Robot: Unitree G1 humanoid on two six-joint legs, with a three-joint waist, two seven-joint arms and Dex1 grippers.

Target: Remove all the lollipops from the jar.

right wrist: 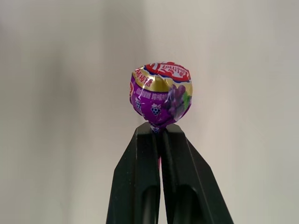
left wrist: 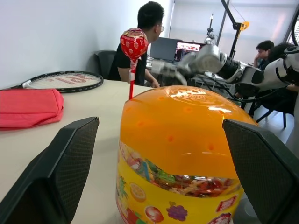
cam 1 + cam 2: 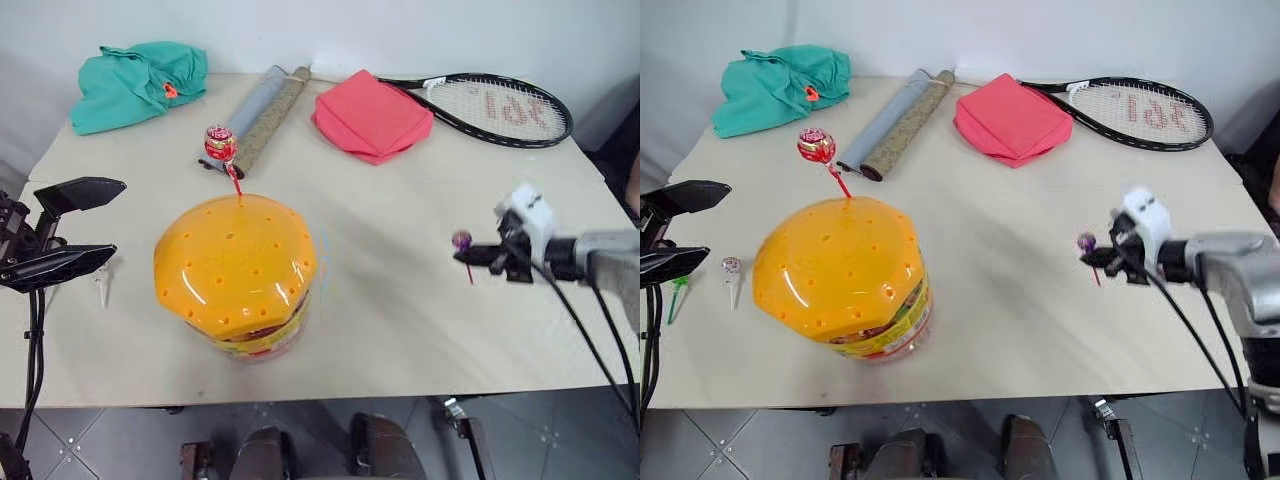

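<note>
1. Right gripper [image 3: 1092,256] was pinched shut on a purple lollipop [image 1: 161,95] — held above the table [image 3: 400,300], at about three o'clock from the jar [image 3: 238,272].
2. Left gripper [image 3: 75,222] stood wide, holding nothing, at the jar's nine o'clock.
3. One red lollipop [image 3: 220,144] stuck up from the orange lid [image 3: 235,260] at twelve o'clock.
4. Two lollipops [image 3: 730,268] lay on the table at nine o'clock.

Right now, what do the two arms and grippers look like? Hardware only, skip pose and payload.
Left gripper: two flat, tapered black fingers with finely textured inner pads, on a dark metal wrist with black cables hanging down. Right gripper: two slim black fingers on a black mount, a white block on top, then a silver-grey rounded forearm with black cables looping beneath it.
</note>
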